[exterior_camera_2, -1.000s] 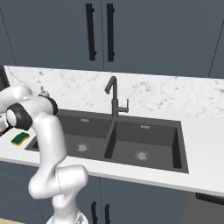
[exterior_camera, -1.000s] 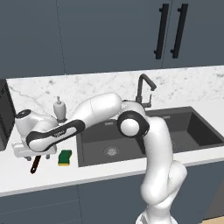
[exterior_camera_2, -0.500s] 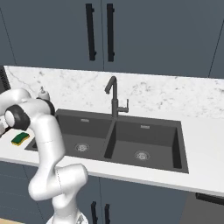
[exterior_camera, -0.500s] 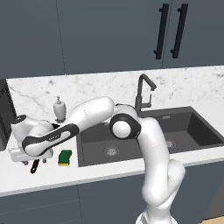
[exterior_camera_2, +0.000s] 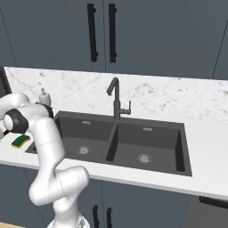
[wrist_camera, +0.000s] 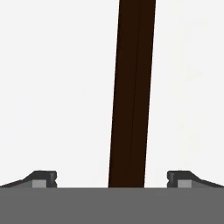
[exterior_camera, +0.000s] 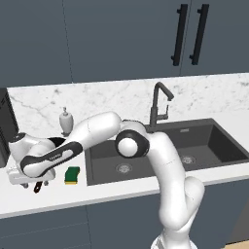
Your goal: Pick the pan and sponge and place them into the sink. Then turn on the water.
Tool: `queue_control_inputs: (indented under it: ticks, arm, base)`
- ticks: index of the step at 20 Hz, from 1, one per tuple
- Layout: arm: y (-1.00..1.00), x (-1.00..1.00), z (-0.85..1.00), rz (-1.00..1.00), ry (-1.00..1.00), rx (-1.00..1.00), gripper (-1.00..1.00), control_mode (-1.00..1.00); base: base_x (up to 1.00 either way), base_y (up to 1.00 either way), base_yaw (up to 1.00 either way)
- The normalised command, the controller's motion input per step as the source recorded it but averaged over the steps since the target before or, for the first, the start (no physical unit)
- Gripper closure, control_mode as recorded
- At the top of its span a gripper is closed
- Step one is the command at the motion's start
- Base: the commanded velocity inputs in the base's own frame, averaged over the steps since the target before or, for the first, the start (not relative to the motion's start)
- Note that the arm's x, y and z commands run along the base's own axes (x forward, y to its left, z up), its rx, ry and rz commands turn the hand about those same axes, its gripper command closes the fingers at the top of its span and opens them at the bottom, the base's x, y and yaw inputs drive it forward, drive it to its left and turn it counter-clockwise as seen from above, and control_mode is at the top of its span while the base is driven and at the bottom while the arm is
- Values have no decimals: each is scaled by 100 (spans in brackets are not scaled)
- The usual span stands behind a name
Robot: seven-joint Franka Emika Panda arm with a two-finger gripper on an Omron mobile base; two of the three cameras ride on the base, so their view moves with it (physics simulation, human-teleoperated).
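Pincer [wrist_camera: 112,179] spread wide over the white desk [exterior_camera: 53,194], fingertips [wrist_camera: 43,178] well apart on either side of the pan handle [wrist_camera: 131,96]; nothing clamped, no contact visible. Handle a long dark reddish-brown bar running up the middle of the hand view, between the tips. In the left base view, hand low at the far left of the desk, with only the dark end of the pan [exterior_camera: 37,186] peeking out beneath it; pan body hidden behind the arm. Sponge [exterior_camera: 72,175] flat on the desk, green top up, just beside the left edge of the sink [exterior_camera: 204,141], between sink and hand. Also seen from the right base view, sponge [exterior_camera_2: 20,141] near the arm's elbow. Sink basins dark grey, tap [exterior_camera: 158,104] upright behind the divider. White soap bottle [exterior_camera: 66,120] at the back wall, behind the arm.
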Motion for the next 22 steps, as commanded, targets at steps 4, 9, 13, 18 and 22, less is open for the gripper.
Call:
queue_control_inputs:
  ticks: [4, 9, 13, 18, 22]
  arm:
    - [6, 0, -22, 0, 2, 0, -100, -100]
    - [0, 0, -29, 0, 0, 0, -100, -100]
    - [1, 0, -3, 0, 0, 0, -100, -100]
    - [0, 0, 0, 0, 0, 0, -100, -100]
    - [0, 0, 0, 0, 0, 0, -100, -100]
  base:
    - [0, 0, 0]
    - [0, 0, 0]
    - [0, 0, 0]
    - [0, 0, 0]
    - [0, 0, 0]
